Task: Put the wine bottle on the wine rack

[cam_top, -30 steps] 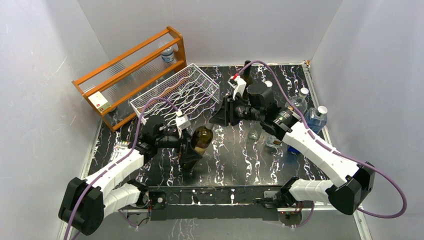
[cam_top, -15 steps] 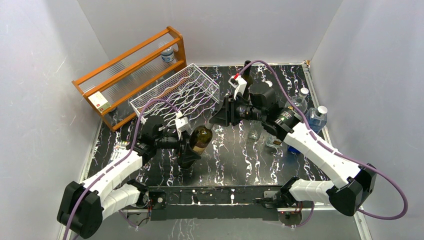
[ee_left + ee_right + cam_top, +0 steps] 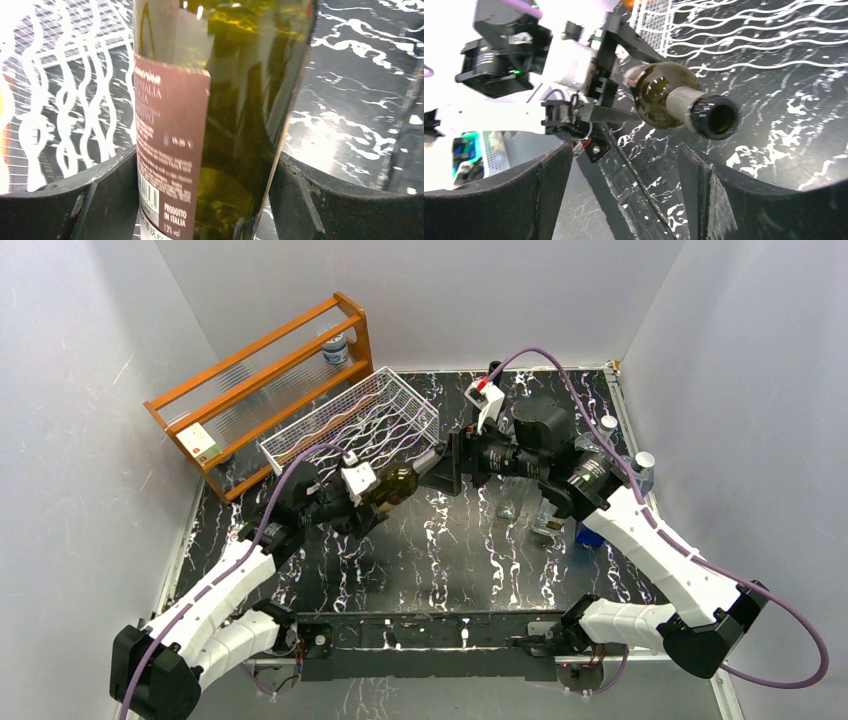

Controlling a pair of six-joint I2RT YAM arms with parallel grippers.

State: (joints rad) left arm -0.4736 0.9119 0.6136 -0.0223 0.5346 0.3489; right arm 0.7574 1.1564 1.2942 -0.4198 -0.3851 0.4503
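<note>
Wine bottle [image 3: 392,487], tilted, frame centre-left, just below wine rack [image 3: 350,420].
Left gripper [image 3: 365,498] clamps its body; right gripper [image 3: 445,462], jaws wide, faces its neck.

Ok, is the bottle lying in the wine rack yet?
No, the wine bottle is held by the left gripper, short of the wine rack.

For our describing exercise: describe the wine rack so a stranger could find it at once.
Look to the far left corner of the black marbled table, where an orange wooden shelf frame stands. Right in front of it sits the wine rack. Unlike its wooden neighbour, it is white wire mesh with wavy cradles and raised sides.
</note>
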